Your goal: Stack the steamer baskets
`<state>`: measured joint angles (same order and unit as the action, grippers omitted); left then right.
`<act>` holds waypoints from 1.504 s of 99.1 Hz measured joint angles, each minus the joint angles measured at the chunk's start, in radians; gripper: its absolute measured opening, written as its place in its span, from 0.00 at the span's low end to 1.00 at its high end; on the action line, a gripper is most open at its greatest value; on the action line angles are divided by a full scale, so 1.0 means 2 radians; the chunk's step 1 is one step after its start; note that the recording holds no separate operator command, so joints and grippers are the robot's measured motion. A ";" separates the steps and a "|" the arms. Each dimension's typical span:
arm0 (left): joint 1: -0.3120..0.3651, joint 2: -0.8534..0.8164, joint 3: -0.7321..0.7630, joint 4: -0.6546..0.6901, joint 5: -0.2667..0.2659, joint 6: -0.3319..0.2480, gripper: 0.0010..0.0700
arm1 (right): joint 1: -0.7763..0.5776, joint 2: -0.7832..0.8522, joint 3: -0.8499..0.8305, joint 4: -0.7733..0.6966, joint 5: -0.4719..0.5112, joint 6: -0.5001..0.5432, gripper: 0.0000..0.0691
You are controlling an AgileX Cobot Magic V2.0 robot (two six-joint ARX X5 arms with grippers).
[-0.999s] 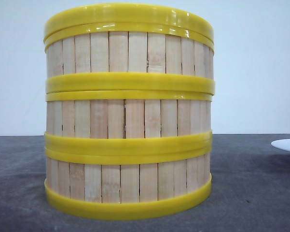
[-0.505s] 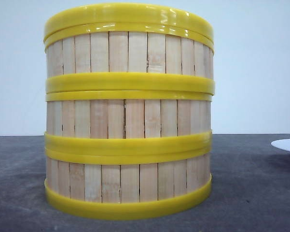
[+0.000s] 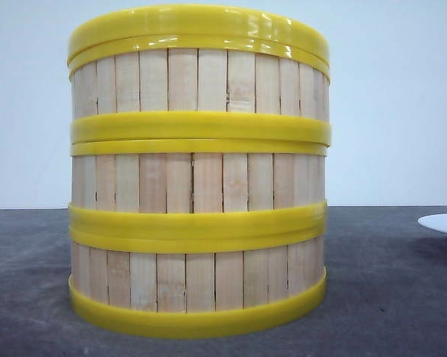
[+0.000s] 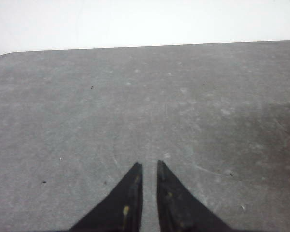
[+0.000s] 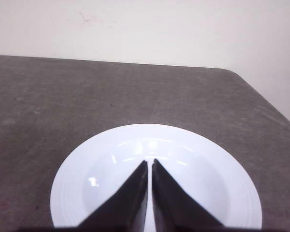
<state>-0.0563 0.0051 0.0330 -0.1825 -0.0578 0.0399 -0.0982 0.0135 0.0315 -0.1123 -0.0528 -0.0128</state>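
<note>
The three steamer baskets (image 3: 198, 171) stand stacked on the counter (image 3: 387, 297), left of the plate (image 3: 442, 223). Both claws, left (image 4: 149, 166) and right (image 5: 150, 164), are nearly pressed together, empty. The baskets look light and stiff; best held by a rim.

Three slat-walled, yellow-rimmed steamer baskets (image 3: 198, 175) stand stacked upright, seemingly aligned.

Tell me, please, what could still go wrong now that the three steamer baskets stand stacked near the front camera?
1. The stack of steamer baskets is tall, and its middle rims look slightly offset, so a knock from either arm might shift or topple it.
2. The right pincer is over the white plate; lowering it could strike or slide the plate.
3. The left pincer, nearly shut, is low over the grey table; dropping further may scrape it.
</note>
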 joint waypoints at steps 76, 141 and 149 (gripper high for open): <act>0.000 0.000 0.000 0.000 0.000 0.000 0.03 | 0.006 -0.005 -0.009 0.000 0.000 0.011 0.01; 0.000 0.000 0.000 0.000 0.000 0.000 0.03 | 0.006 -0.005 -0.008 0.000 0.000 0.011 0.01; 0.000 0.000 0.000 0.000 0.000 0.000 0.03 | 0.006 -0.005 -0.009 0.000 0.000 0.011 0.01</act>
